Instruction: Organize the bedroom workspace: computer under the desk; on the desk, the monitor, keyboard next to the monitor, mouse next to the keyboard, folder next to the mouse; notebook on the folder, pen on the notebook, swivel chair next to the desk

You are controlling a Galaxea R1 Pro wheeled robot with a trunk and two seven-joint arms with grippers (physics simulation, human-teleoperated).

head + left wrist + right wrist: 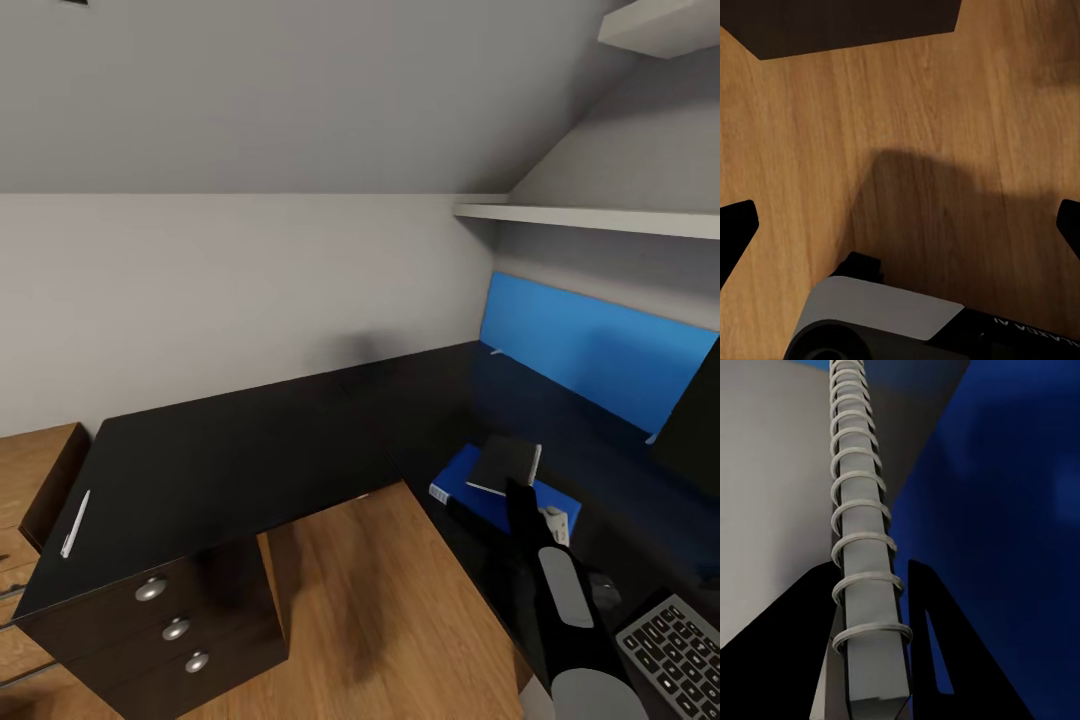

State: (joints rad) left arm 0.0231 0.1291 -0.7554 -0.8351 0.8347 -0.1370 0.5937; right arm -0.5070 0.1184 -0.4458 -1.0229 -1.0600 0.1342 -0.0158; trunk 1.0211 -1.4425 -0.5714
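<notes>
right fingers (870, 660) pinch the notebook (505, 463) by its spiral spine above the folder (480, 495); left fingers (735, 232) spread wide.

Head camera high, angled down over L-shaped black-topped desk (250, 450). Left wrist camera faces wooden floor (945, 112). Right wrist camera close against spiral-bound grey notebook (862, 547), shared with head view (505, 465) at 4 o'clock.

Below us lies a warm brown wooden plank floor (945, 112), with a soft dark shadow (945, 217) falling across its middle. Our left hand (900, 232) is spread wide, one black fingertip (733, 232) at each side edge. A dark brown-black furniture piece (847, 22) meets the floor at the far edge, and a grey-and-black robot part (877, 319) sits nearest us.
</notes>
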